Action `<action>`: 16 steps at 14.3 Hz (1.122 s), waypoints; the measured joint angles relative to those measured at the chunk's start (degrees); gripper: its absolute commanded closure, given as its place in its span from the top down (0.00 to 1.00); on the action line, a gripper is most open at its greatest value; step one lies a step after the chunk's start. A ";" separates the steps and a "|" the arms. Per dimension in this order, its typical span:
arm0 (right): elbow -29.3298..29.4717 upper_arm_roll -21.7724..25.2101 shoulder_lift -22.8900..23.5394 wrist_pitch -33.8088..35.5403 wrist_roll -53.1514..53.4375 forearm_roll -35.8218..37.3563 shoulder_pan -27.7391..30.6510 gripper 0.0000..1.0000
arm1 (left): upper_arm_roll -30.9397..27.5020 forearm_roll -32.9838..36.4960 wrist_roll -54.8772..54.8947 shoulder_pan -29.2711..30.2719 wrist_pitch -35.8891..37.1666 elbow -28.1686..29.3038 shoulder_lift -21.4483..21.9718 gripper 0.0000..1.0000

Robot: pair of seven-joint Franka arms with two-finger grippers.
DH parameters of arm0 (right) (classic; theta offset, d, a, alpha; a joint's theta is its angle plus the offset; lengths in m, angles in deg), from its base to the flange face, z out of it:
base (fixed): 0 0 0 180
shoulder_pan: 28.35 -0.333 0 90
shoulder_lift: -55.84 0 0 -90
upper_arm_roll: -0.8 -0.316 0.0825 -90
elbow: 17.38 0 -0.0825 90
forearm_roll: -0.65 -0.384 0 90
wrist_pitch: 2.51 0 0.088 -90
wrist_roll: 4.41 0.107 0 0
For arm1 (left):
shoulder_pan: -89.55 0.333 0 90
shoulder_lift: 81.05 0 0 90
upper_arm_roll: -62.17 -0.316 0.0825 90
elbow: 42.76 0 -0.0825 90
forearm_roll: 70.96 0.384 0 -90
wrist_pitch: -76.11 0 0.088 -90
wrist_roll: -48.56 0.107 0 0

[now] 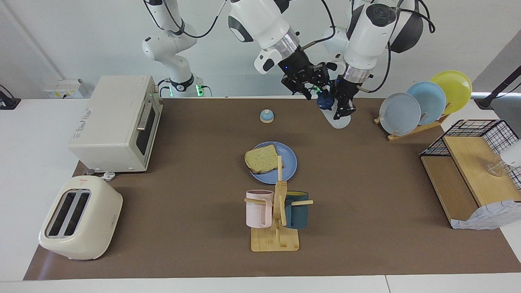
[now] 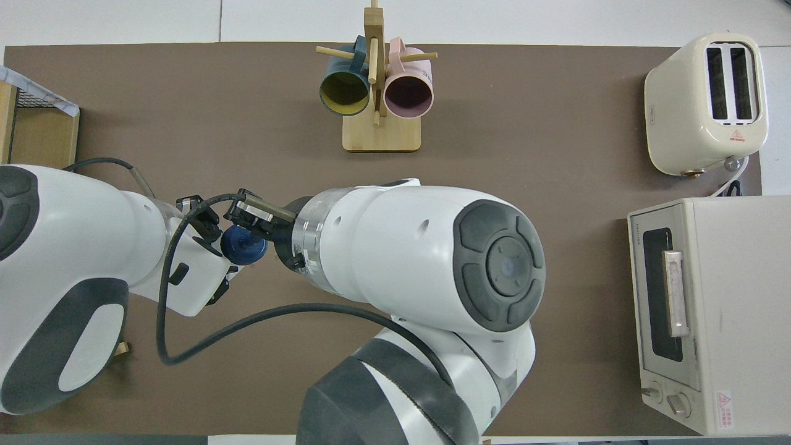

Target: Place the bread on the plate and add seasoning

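Brown matting covers the table (image 1: pixel 366 244), and on it, toward the right arm's end, stand a cream toaster oven (image 1: pixel 116 124) and a cream toaster (image 1: pixel 79 217). Toward the left arm's end there is a wooden rack with plates (image 1: pixel 423 101). A wooden mug stand (image 1: pixel 276 219) with a pink and a dark mug is farther from the robots than the plate (image 1: pixel 287 169), which is blue and lies near the middle of the table. The bread (image 1: pixel 261 159) lies on this plate, over the edge that is toward the right arm's end.

Both arms are raised and meet over the part of the table closest to the robots. The left gripper (image 1: pixel 341 109) is pressed on the white body of the seasoning (image 1: pixel 330 109) and holds it tilted in the air. The right gripper (image 1: pixel 316 87) is at the dark blue cap; if it already pinches the cap, I cannot tell. A small bell (image 1: pixel 266 116) stands between the plate and the robots.
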 measured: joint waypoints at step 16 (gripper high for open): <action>0.01 0.03 -0.52 1.53 0.00 0.00 -0.24 0.00 | -0.05 -0.02 0.00 0.02 -0.03 0.27 0.01 0.00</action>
